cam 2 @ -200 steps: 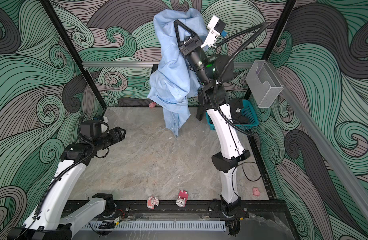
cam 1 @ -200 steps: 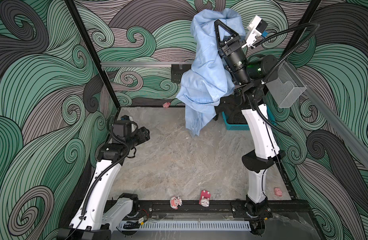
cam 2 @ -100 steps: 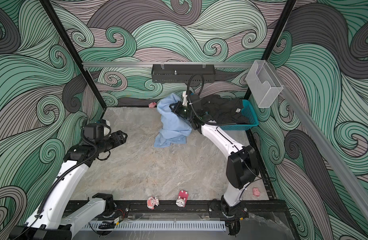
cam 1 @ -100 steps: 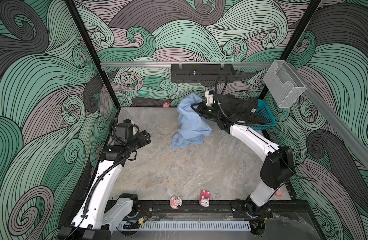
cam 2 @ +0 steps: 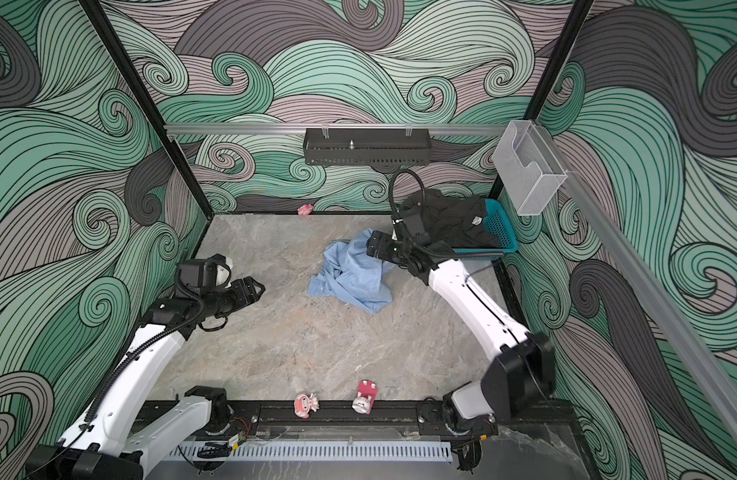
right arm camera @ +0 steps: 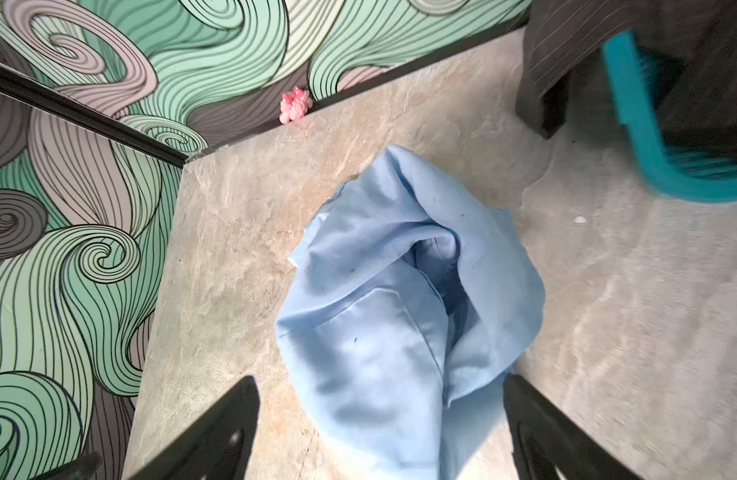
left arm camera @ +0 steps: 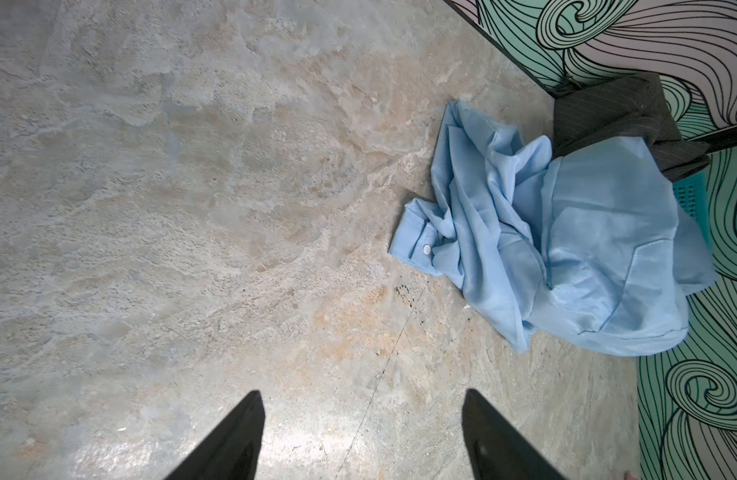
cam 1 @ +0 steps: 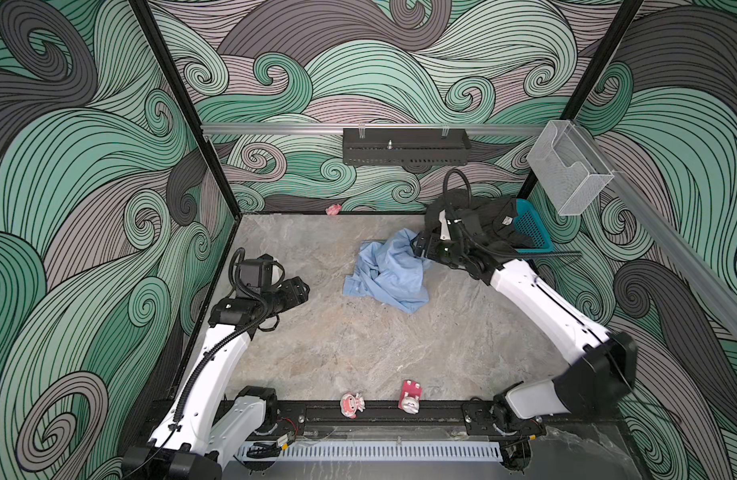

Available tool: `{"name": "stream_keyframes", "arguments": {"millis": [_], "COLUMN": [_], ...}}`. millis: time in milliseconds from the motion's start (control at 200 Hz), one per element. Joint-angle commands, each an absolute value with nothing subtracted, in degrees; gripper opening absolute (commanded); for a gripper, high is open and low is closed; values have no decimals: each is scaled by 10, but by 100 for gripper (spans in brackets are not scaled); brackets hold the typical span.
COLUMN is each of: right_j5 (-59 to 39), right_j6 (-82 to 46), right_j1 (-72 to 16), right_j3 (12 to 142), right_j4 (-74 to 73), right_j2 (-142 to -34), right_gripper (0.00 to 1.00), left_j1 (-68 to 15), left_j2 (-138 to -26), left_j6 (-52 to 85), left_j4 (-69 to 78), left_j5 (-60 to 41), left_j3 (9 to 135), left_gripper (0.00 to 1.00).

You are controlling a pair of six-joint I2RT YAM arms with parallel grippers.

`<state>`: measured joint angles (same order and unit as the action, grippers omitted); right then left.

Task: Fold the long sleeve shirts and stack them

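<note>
The task looks barely begun; the light blue shirt (cam 1: 389, 272) lies crumpled and unfolded on the tabletop (cam 1: 358, 340); the dark shirt (cam 1: 489, 220) is heaped over the teal basket (cam 1: 533, 226) in the far right corner. The right gripper (cam 1: 416, 249) hovers at the blue shirt's edge, jaws spread wide, gripping nothing; the left gripper (cam 1: 303, 289) sits well apart, jaws parted and empty; both folds and the stacking are left.

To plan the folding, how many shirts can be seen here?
2. The light blue shirt lies crumpled on the table; the dark shirt lies in the teal basket. More could be hidden beneath it.
</note>
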<state>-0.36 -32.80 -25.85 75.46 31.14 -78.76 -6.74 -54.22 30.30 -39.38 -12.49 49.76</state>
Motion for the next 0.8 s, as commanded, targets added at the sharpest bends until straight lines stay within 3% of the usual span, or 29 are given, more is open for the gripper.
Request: {"name": "stream_keyframes", "arguments": {"millis": [0, 200, 385, 635, 796], "right_j5": [69, 4, -35, -51, -58], "right_j6": [-295, -331, -365, -369, -364], "right_j1": [-260, -262, -267, -266, -266], "right_j3": [699, 544, 434, 401, 401], "right_j4": [388, 376, 354, 340, 325], "right_j2": [-698, -568, -497, -486, -504], "right_gripper": [93, 91, 89, 89, 89], "left_j1": [-100, -195, -245, -255, -254], "left_j2": [-561, -677, -847, -1034, -1131], "left_j6": [310, 332, 315, 248, 210], "left_j4": [-363, -289, -270, -296, -343], "left_j5": [-152, -152, -182, -221, -195], "left_j3": [494, 533, 655, 844, 962], "left_gripper": [77, 79, 82, 82, 81]}}
